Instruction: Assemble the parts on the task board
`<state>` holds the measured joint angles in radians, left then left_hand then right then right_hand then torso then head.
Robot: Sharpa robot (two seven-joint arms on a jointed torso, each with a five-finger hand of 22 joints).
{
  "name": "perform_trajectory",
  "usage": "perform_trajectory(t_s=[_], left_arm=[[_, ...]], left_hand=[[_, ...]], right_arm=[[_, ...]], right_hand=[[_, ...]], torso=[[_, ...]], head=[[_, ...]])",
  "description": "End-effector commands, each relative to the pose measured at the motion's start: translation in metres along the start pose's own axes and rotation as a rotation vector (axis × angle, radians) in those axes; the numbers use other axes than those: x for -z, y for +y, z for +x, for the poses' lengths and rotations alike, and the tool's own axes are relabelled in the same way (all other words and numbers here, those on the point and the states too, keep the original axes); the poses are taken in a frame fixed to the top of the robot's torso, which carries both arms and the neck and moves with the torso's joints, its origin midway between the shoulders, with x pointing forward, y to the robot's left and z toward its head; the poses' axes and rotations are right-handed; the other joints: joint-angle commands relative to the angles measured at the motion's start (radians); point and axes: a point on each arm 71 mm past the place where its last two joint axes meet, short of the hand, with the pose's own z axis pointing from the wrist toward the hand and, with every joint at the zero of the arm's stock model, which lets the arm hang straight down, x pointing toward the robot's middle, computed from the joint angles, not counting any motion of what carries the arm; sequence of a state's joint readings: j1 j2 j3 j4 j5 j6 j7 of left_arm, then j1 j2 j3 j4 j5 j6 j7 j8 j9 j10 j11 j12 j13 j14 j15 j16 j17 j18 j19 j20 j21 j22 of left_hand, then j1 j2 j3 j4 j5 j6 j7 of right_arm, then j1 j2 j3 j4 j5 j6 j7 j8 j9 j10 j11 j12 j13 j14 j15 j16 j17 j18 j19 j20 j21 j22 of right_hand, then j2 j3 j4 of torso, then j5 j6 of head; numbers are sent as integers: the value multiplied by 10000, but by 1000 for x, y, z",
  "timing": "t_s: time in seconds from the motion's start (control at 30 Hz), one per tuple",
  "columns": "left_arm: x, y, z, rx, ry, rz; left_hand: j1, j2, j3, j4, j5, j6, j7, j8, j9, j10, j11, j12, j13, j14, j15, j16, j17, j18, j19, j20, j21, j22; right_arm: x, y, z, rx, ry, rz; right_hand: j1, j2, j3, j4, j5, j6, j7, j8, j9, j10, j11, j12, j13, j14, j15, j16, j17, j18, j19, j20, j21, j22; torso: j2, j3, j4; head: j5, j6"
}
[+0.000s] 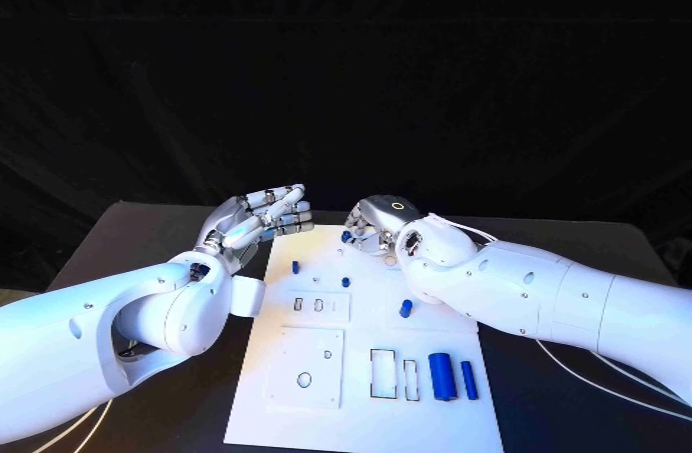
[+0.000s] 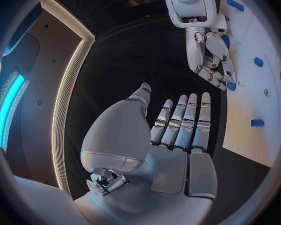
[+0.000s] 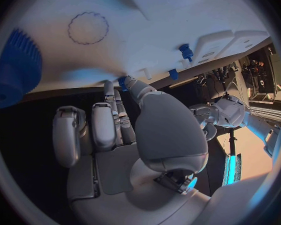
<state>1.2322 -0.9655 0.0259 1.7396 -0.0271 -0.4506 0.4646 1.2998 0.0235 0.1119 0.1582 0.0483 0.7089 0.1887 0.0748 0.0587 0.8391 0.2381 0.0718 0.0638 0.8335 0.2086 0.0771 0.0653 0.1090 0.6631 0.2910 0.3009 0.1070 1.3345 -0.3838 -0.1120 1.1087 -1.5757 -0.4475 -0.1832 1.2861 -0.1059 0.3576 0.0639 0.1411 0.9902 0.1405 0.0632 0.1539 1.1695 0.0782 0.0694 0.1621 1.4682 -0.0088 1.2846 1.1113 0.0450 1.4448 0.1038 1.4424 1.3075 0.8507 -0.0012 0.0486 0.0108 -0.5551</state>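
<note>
— Fingers (image 2: pixel 187 120) on my left hand (image 1: pixel 264 216) are partly open, holding nothing, hovering off the far left corner of the task board (image 1: pixel 325 373). What's my right doing?

— Your right hand (image 1: pixel 378 225) is down at the board's far edge, fingers (image 3: pixel 112 97) curled toward a small blue part (image 3: pixel 122 82). They touch it, but whether they grip it I cannot tell; the thumb hides the contact.

— And the other parts?

— Two blue cylinders (image 1: pixel 453 376) lie side by side near the board's near right corner, just beside an open rectangular slot (image 1: pixel 384 373). A blue peg (image 1: pixel 296 267) stands near the far left, another blue piece (image 1: pixel 405 308) sits beside my right forearm, fully in view.

— Anything cut off?

— From the right wrist, a big ribbed blue part (image 3: pixel 15 67) runs off the edge. The black bench (image 1: pixel 159 233) carries it all.
</note>
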Motion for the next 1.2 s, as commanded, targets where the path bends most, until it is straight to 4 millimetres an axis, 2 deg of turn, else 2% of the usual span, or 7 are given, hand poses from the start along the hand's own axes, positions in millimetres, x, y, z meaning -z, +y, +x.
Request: perform_trajectory(t_s=[0.03, 0.4, 0.63, 0.77, 0.83, 1.0, 1.2], left_arm=[[-1, -2, 1, 34, 89, 112], [0, -2, -4, -19, -1, 101], [-1, -1, -5, -21, -3, 78], [-2, -1, -6, -10, 18, 63], [-2, -1, -5, 0, 39, 60], [-2, -1, -5, 18, 73, 52], [-2, 0, -5, 21, 76, 46]], left_hand=[[99, 23, 18, -66, 27, -85, 988, -62, -12, -73, 40, -59, -3, -75, 5, -62, 0, 4, -76, -1, -39, -16], [101, 23, 17, -69, 27, -92, 989, -65, -13, -78, 41, -61, -3, -76, 5, -65, 0, 4, -76, -1, -39, -17], [103, 22, 13, -76, 27, -95, 988, -71, -13, -97, 42, -65, -5, -79, 7, -71, 0, 4, -75, -2, -38, -19], [103, 22, 13, -76, 27, -95, 988, -71, -13, -97, 42, -65, -5, -79, 7, -71, 0, 4, -75, -2, -38, -19], [104, 22, 11, -79, 27, -31, 986, -67, -8, -77, 42, -65, -3, -81, 8, -75, 0, 4, -74, -2, -38, -20], [104, 23, 11, -81, 27, -64, 985, -72, -10, -77, 41, -65, -3, -84, 8, -78, 0, 4, -74, -2, -37, -20], [104, 23, 11, -81, 27, -65, 985, -72, -10, -77, 41, -65, -3, -84, 8, -78, 0, 4, -74, -2, -37, -20]], right_arm=[[0, 0, -1, -84, 6, 1], [26, -15, -24, -529, -559, 80], [62, -45, -48, -1599, 456, 978], [79, -63, -54, -1796, 1139, 1509], [84, -71, -56, -1772, 1335, 1734], [90, -84, -57, -1633, 1518, 2087], [86, -89, -50, -1492, 1657, 2227]], right_hand=[[-39, -145, -90, 41, -44, -254, 46, -34, -52, -96, 17, -9, 10, 201, 79, -45, -31, 30, -103, 16, -58, 541], [-21, -273, -284, 92, -56, -163, 52, 145, 0, 99, 10, 187, 165, 212, 80, -43, -46, 29, -80, 39, -71, 574], [-41, -543, -719, 122, -46, 131, -48, 302, 125, 2057, -301, 1841, 1298, 350, -171, 359, 520, -97, 295, -156, 291, 1146], [41, -447, -1525, 383, 192, -333, -72, 518, 315, 1665, -333, 8757, 8104, 560, -181, 1374, 1995, -270, 745, -155, 765, 1866], [6, -455, -1754, 580, 186, -518, 42, 628, 393, 1736, -259, 10466, 9761, 606, -93, 1595, 2348, -299, 842, -145, 865, 2022], [180, -502, -2139, 940, 250, -907, 142, 928, 571, 2070, -100, 12349, 11557, 725, 31, 2056, 3101, -374, 1051, -21, 1078, 2342], [233, -461, -2188, 1031, 275, -1019, 156, 990, 607, 2120, -70, 12521, 11723, 753, 51, 2150, 3264, -404, 1133, 2, 1159, 2457]], torso=[[-8, 10, -10], [-59, 28, -122], [-177, 50, -259], [-241, 54, -351], [-261, 62, -381], [-275, 93, -386], [-263, 71, -351]], head=[[28, -17], [4, 77], [-89, 166], [-113, 187], [-104, 197], [-116, 146], [-163, 116]])
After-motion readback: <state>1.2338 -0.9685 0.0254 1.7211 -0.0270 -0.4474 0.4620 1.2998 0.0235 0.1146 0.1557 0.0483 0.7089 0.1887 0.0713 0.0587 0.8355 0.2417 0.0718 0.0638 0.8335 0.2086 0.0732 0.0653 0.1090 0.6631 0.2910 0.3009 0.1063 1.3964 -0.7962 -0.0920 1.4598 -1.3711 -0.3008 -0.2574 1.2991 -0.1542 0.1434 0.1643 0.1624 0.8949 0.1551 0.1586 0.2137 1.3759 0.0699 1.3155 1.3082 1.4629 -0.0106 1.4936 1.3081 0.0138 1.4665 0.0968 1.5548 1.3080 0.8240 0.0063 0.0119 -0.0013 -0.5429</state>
